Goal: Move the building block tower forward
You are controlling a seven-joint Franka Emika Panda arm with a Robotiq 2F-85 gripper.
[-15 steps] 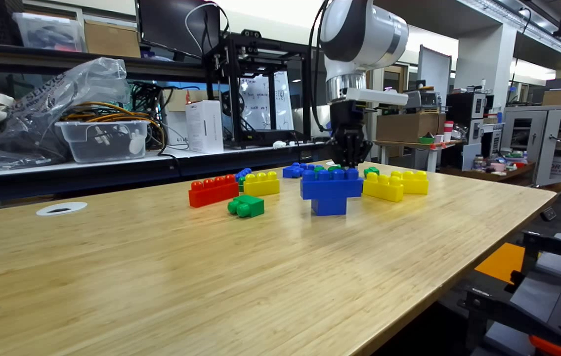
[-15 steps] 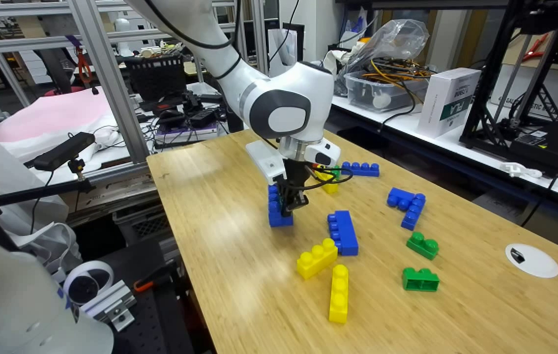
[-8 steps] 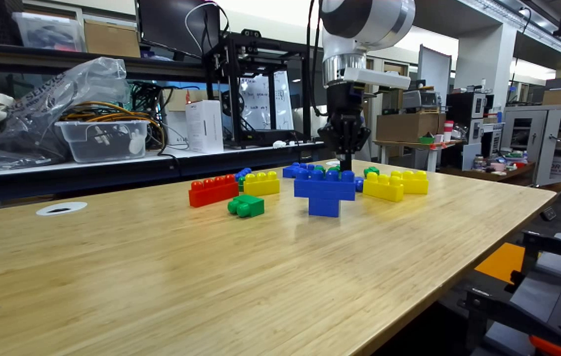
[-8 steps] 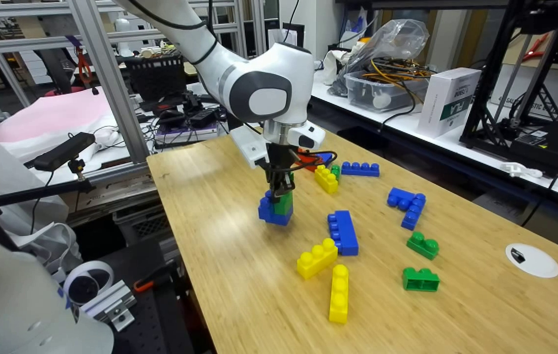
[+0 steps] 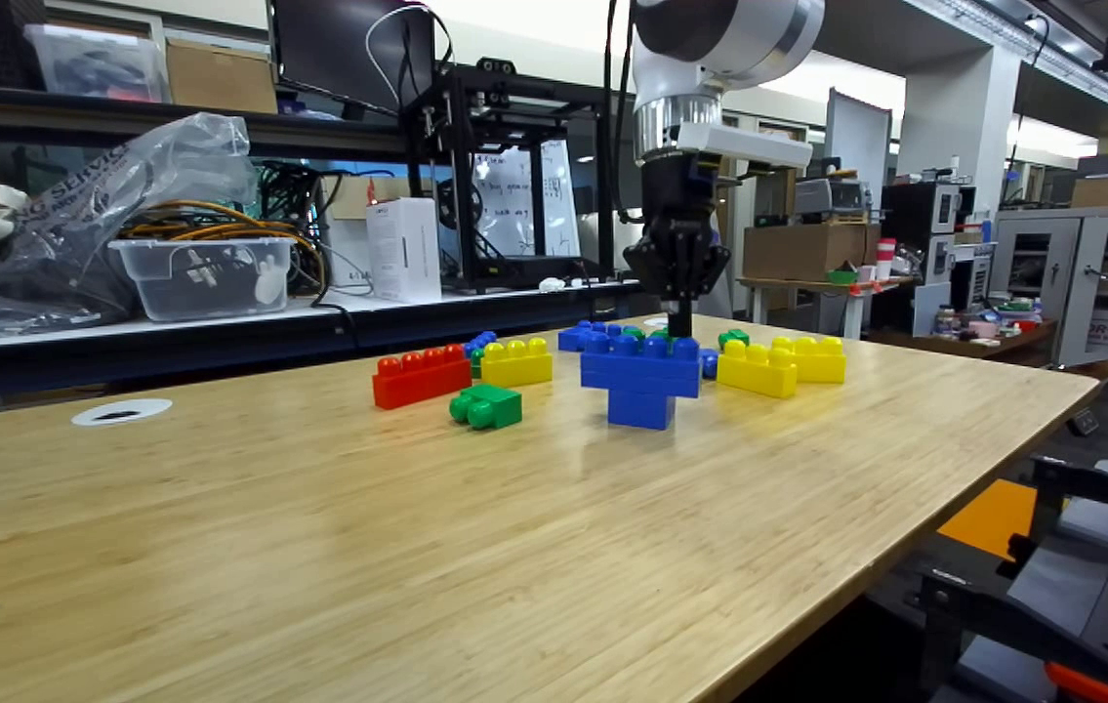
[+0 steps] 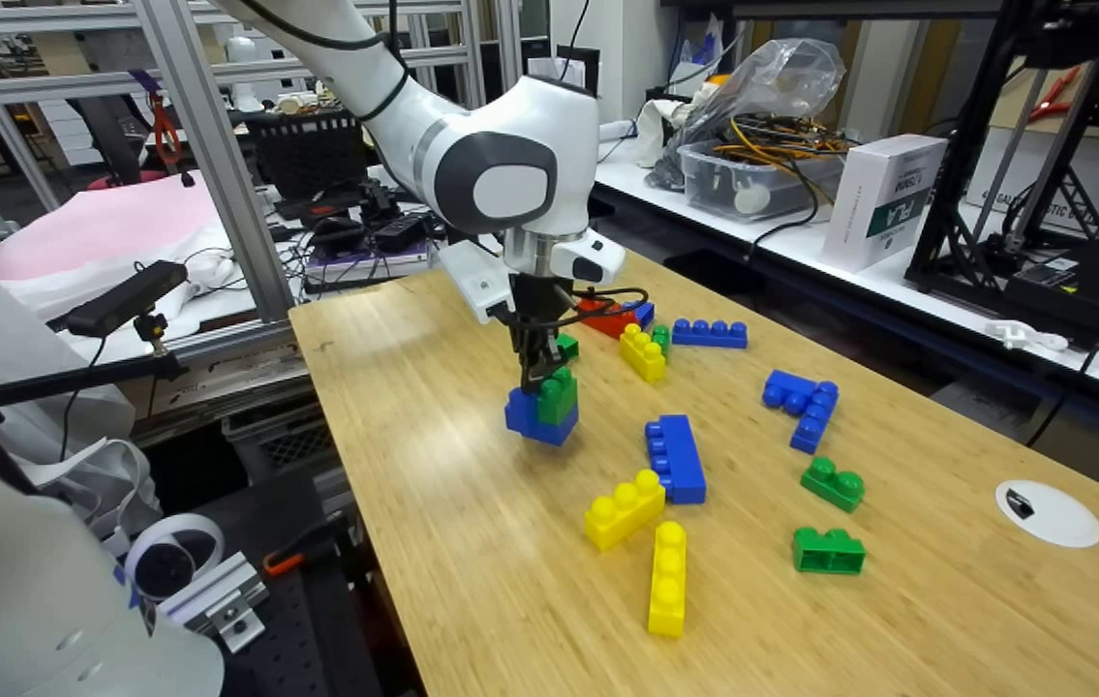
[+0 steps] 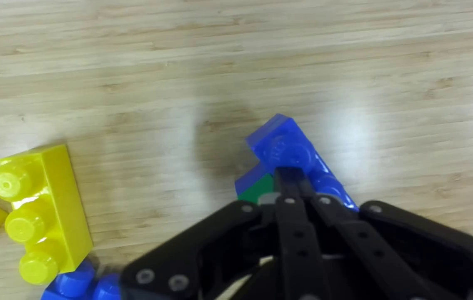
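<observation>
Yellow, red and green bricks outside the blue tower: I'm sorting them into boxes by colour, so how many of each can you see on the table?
Yellow bricks: 3
Red brick: 1
Green bricks: 4
Total: 8

1. Slants the arm (image 6: 510, 192) down from upper left in an exterior view, bent at the wrist (image 6: 532, 254).
2. Points the end effector (image 5: 678, 328) downward in both exterior views.
3. Holds both fingers (image 7: 299, 237) together in the wrist view.
</observation>
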